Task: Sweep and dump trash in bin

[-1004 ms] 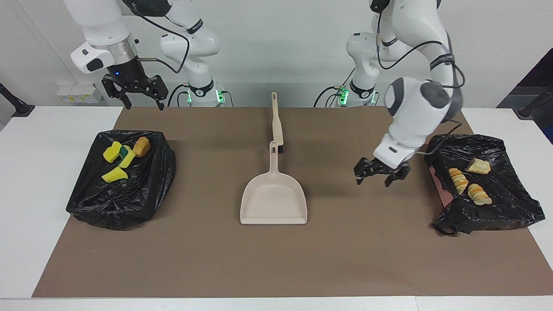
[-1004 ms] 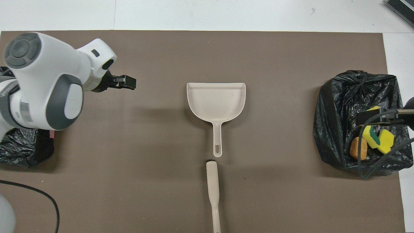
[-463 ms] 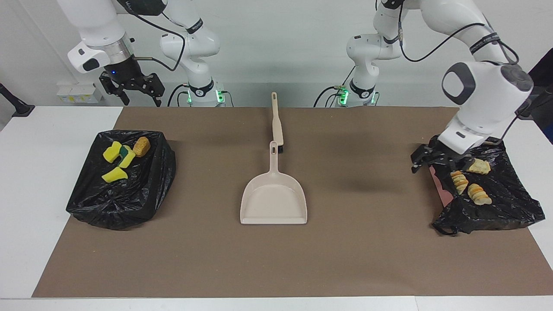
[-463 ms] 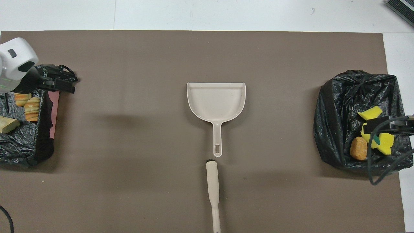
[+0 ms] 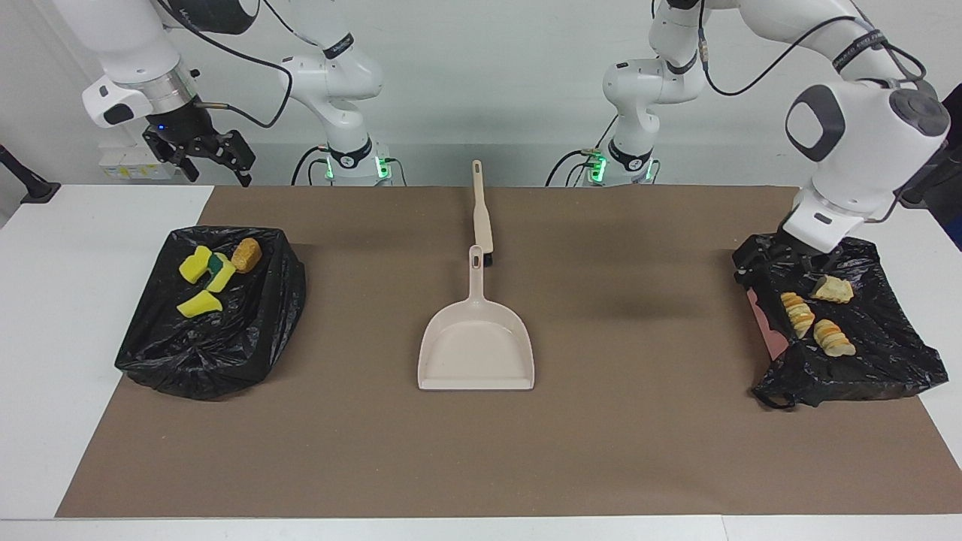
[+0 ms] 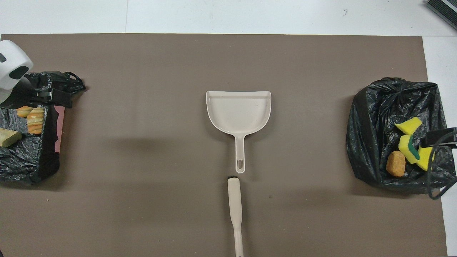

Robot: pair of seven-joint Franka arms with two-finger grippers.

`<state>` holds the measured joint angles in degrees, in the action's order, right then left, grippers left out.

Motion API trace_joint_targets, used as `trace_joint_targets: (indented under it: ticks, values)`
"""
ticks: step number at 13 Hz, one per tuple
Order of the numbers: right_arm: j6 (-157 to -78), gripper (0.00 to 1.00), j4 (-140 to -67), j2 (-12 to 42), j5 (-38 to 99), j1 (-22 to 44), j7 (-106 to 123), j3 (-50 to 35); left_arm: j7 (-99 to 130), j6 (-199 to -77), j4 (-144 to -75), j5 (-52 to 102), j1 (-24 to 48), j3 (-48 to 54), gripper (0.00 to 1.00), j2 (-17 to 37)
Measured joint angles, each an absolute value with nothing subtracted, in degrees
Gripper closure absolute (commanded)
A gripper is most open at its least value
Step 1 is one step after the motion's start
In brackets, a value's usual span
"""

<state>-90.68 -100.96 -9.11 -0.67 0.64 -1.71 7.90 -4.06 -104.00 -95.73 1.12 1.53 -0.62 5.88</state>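
Trash (image 5: pixel 210 276) lies in two black bags (image 5: pixel 218 353) at the worktop ends; none remains on the mat (image 5: pixel 601 451). Dustpan (image 5: pixel 476 350) and brush (image 5: pixel 481 218) rest mid-mat, so sweeping seems finished. Left pincer (image 5: pixel 774 259), spread, hangs over one bag; right pincer (image 5: pixel 201 154), spread, waits aloft.

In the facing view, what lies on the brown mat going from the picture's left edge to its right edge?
Black bag holding the yellow sponge bits and orange-brown lump → beige dustpan with the brush handle lined up at its handle end → black bag holding the pale crumbly chunks, with the left gripper over it.
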Motion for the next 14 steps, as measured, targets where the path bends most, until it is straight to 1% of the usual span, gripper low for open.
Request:
trace_joint_targets:
  ticks: [3,5,10,14]
  values:
    - [-89.5,0.0,-96.9,-6.8,1.3,1.3,-4.9,7.0,-3.1,-97.4,-95.5,0.6,2.2,-0.8,0.0,1.3]
    - [-89.4,0.0,-96.2,-6.1,1.3,1.3,-4.8,6.9,-3.1,-93.8,-95.5,0.6,2.1,-1.0,0.0,-0.7]
    - [-89.4,0.0,-96.1,-5.9,1.3,1.3,-4.1,6.9,-3.1,-88.6,-95.7,0.5,1.9,-1.1,0.0,-2.5]
    - [-89.6,0.0,-96.1,-5.9,1.3,1.3,-4.1,6.9,-3.1,-88.1,-95.3,1.2,1.9,-1.1,0.0,-2.7]
